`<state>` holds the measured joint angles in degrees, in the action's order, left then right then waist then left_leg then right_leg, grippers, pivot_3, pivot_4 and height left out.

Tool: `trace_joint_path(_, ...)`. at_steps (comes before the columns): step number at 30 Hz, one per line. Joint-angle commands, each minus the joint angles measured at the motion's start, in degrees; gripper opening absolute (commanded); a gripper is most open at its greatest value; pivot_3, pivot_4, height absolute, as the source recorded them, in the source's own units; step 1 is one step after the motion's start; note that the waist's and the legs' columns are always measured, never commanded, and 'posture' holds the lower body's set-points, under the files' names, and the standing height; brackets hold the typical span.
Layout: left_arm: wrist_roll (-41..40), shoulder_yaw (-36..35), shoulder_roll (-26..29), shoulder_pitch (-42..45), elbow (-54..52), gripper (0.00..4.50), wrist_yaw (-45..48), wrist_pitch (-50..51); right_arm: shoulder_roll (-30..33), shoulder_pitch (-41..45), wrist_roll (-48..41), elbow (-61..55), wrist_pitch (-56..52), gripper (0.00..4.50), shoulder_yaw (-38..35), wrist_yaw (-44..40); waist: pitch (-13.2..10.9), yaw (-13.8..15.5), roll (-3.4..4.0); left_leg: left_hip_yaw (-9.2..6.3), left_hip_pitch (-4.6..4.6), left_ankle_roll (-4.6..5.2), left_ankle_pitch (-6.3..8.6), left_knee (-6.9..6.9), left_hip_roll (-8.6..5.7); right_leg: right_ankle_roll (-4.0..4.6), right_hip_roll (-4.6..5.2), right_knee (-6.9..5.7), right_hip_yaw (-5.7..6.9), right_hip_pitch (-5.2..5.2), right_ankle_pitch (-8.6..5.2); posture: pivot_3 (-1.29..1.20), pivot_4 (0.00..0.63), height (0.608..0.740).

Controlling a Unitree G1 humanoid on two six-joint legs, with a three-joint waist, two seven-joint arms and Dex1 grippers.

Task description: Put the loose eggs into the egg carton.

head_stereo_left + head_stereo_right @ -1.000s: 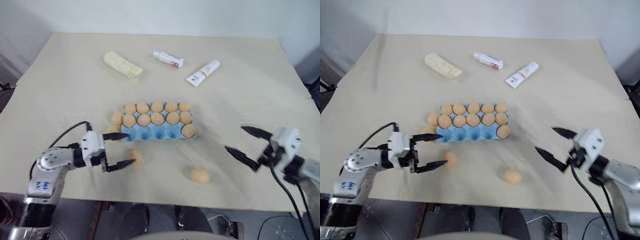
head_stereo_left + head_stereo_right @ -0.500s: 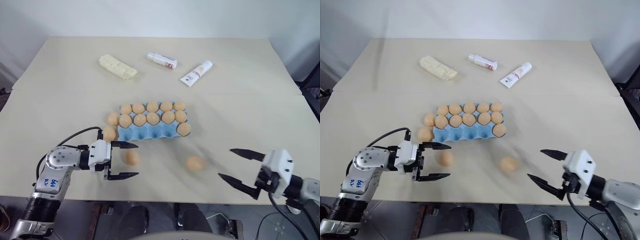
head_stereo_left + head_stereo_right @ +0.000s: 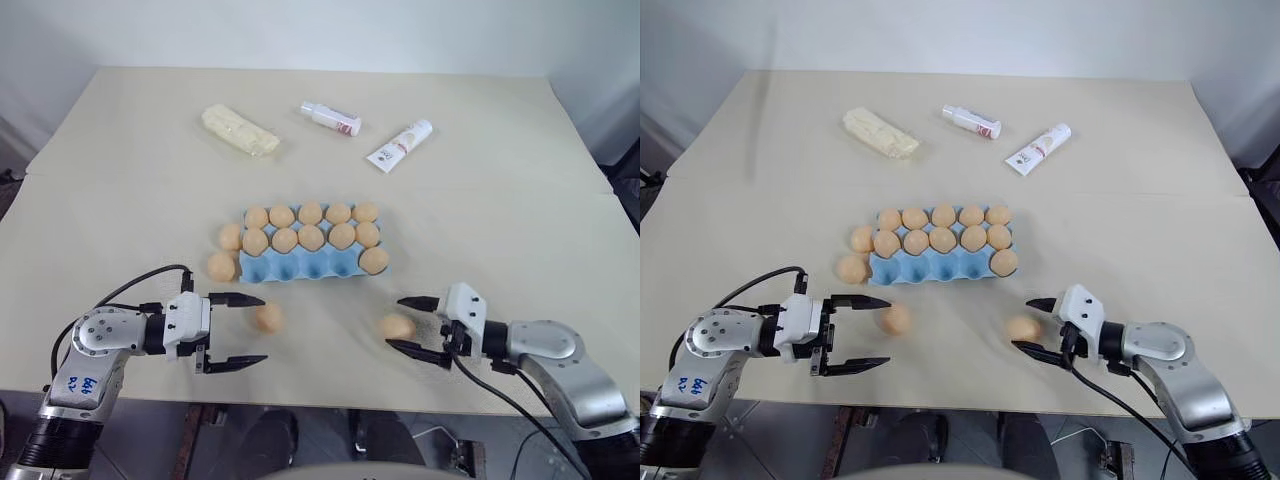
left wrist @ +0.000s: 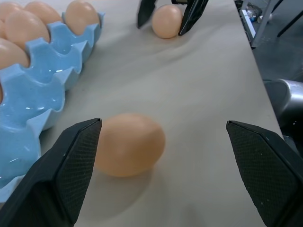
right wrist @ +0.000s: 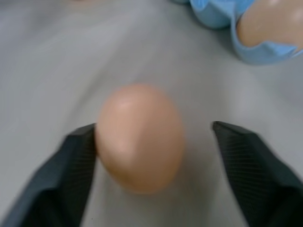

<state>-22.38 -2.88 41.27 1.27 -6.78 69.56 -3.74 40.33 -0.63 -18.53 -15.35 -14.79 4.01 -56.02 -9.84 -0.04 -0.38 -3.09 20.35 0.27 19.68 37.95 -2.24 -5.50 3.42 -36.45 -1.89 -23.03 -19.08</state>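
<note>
The light blue egg carton [image 3: 300, 264] lies mid-table, its two far rows full of eggs and one egg in the near row's right cup. Several loose eggs lie on the table. Two [image 3: 231, 237] [image 3: 221, 266] rest against the carton's left end. A third egg [image 3: 267, 318] lies just past the fingertips of my left gripper [image 3: 263, 328], which is open wide. The fourth egg [image 3: 1021, 328] sits between the fingers of my right gripper [image 3: 1023, 325]. In the right wrist view one finger [image 5: 80, 151] touches this egg [image 5: 139, 137] and the other stands off with a gap.
A pale yellow lumpy block [image 3: 241, 130], a small white bottle [image 3: 333, 117] and a white tube [image 3: 401, 146] lie at the far side. The table's near edge [image 3: 330, 405] runs just behind both grippers.
My right gripper has swung in leftward and down to the fourth egg, and its fingers have narrowed around it. The left gripper has stayed about where it was, open.
</note>
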Motion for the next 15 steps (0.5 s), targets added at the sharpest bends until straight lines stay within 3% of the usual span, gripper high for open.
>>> trace_joint_path(1, -0.59, -1.87, 0.61, -0.27, -2.02, 4.5, -1.25, -0.05, -1.61, 0.97, 0.07, 0.01, 2.35, 2.5, 0.59, -0.36, 0.0, 0.0, 0.0, 0.0, 0.0, 0.0, 0.0, 0.0, 0.0, 0.0, 0.0, 0.0, 0.0, 0.0, 0.0, 0.0, 0.15, 0.74)
trace_joint_path(3, -0.63, -2.35, 0.51, -0.27, -2.0, 4.5, -2.03, 0.18, -2.07, 0.9, -0.72, -0.7, 2.53, 1.84, 0.56, -0.76, 0.0, -0.04, 0.0, 0.0, -0.01, 0.0, 0.0, 0.0, 0.0, 0.0, -0.01, -0.02, 0.0, 0.0, 0.0, 0.0, 0.15, 0.74)
trace_joint_path(5, -0.77, -3.35, 0.32, -0.66, -1.89, 4.5, -3.48, 0.39, -2.46, 1.06, -1.16, -2.46, 2.12, 1.45, 0.05, -0.13, 0.0, -0.05, 0.0, 0.0, -0.01, 0.01, 0.01, 0.0, 0.0, 0.0, -0.01, -0.05, 0.0, 0.0, 0.0, 0.0, 0.15, 0.74)
trace_joint_path(9, -1.19, -8.68, -0.7, -5.52, -2.29, 4.5, -9.18, 1.73, -5.77, 7.24, -7.32, -10.68, -4.65, 1.39, -1.27, 4.27, -0.03, -1.05, 0.02, 0.01, -0.01, 0.01, 0.02, -0.02, 0.03, 0.0, -0.04, -0.12, -0.05, -0.09, 0.0, 0.0, 0.15, 0.74)
trace_joint_path(15, -1.37, -11.65, -2.03, -8.77, -2.25, 4.5, -12.51, 2.86, -10.55, 19.22, -5.6, -6.6, -10.3, 1.39, 2.01, 9.28, -0.05, -0.72, -0.02, -0.02, -0.01, 0.11, 0.04, -0.02, 0.0, 0.01, -0.01, -0.3, 0.0, -0.15, 0.0, 0.0, 0.15, 0.74)
